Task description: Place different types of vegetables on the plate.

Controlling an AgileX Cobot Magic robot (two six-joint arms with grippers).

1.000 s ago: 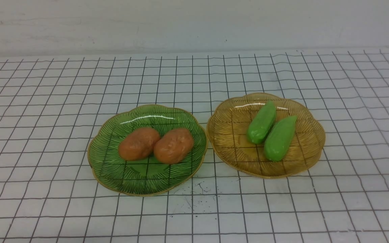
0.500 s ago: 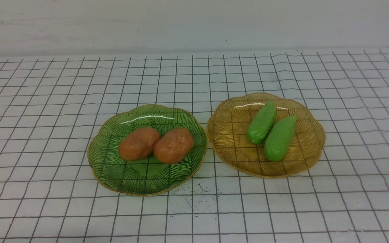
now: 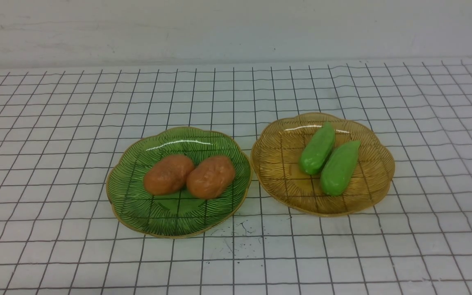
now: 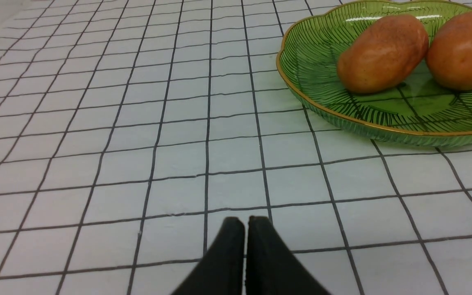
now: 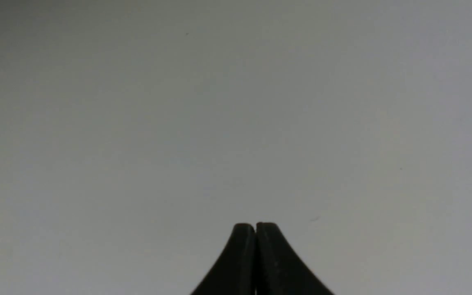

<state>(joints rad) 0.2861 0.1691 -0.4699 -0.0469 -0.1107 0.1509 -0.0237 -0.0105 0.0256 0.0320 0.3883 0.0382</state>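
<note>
Two orange-brown, rounded, potato-like toy lumps, the left potato (image 3: 168, 174) and the right potato (image 3: 210, 176), lie side by side and touching in the middle of a green ribbed glass plate with a gold scalloped rim (image 3: 137, 217). Two bright green, pointed, pod-like toy pieces, the rear pod (image 3: 318, 148) and the front pod (image 3: 339, 168), lie alongside each other and seemingly touching on an amber ribbed glass plate with the same scalloped rim (image 3: 277, 184), just to the right of the green one; the two rims almost meet. Both plates stand on a worktop covered with a white cloth ruled in a black grid (image 3: 55, 123).

As things lie, each plate carries only one kind, so the mixing has not begun.

The left pincer (image 4: 246, 221) sits closed and empty, low over the cloth near the green plate's rim. The right pincer (image 5: 255, 226) is likewise closed and empty, facing a blank grey surface with no plate in sight.

Likely trouble: each pair lies pressed together, so jaws coming down on one piece may shove its neighbour or roll it off. The potatoes look smooth and round and could squirt from a grip. The plates look light and glossy; a sideways push may slide one into the other.
</note>
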